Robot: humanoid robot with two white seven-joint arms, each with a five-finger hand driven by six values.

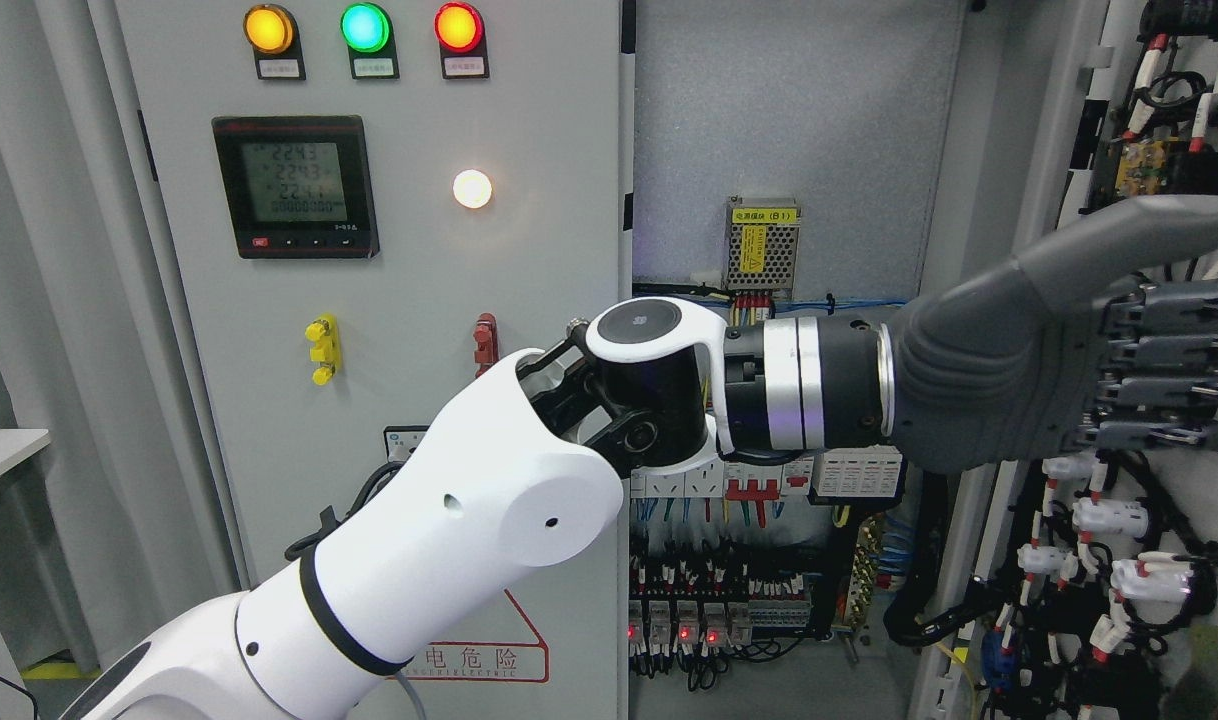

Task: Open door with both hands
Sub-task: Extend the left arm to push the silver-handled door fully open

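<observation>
Left hand (1049,360) across the opened cabinet, fingers (1164,350) straight, apart, against the swung-out door (1159,560).

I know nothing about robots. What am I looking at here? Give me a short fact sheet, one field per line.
Setting: an electrical cabinet with its inside exposed
Left door: shut, carrying a digital meter and amber, green and red lamps
Right door: swung open at the picture's right, wiring on its inner face
Working arm: the left, reaching across from the lower left
Left robot hand: fingers extended against the open door, thumb up, grasping nothing visibly
Right arm: not in view
Inside cabinet: rows of breakers and wires
</observation>
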